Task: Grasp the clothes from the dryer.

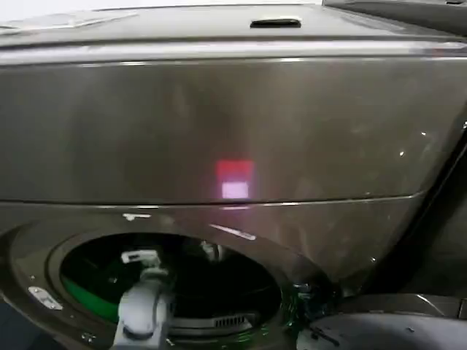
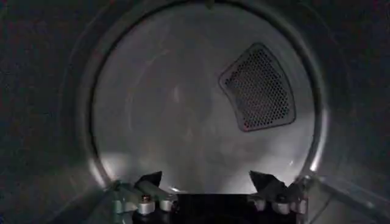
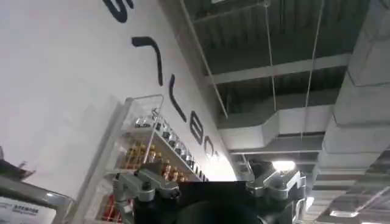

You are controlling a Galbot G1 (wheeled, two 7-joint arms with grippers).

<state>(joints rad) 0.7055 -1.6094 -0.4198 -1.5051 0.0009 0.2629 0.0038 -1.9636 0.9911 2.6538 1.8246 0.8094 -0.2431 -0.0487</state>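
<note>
The left arm (image 1: 142, 306) is a pale grey, rounded tube ending in a white bracket. The left gripper (image 2: 207, 189) has dark wedge-shaped tips on silvery linkages with round screws, over a black body. The right gripper (image 3: 207, 182) shows matching grey metal linkages, screws and a black housing.

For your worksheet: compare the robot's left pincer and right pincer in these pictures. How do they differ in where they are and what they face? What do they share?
The left pincer is inside the dryer, reached in through the round porthole; the right pincer is outside it, in the open room. The left pincer faces the drum's pale back wall and perforated vent; the right pincer points up toward a white wall with dark lettering, a display shelf and ceiling ducts. Shared: both are open and hold nothing.
</note>
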